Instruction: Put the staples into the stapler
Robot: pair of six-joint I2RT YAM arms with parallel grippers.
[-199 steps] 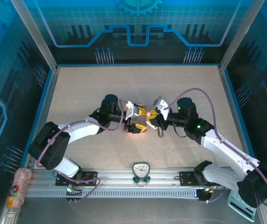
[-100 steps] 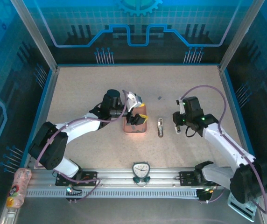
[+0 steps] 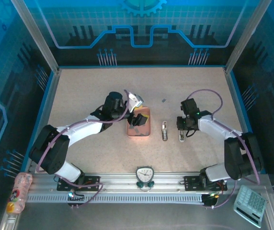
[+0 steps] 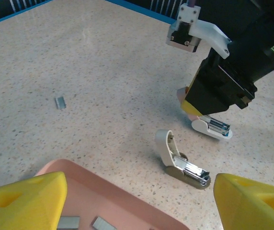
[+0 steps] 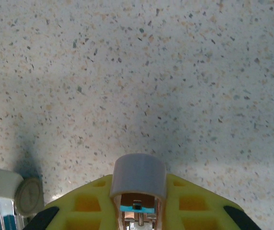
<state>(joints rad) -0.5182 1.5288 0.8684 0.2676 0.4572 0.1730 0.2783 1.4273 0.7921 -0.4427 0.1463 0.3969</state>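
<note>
Left end effector, spread wide, hovers well above the staples in the pink tray; right end effector pinches a stapler.

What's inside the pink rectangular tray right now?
Two small grey staple strips lie on the floor of the pink rectangular tray in the left wrist view. The left gripper and its yellow fingers cover only part of the rest.
</note>
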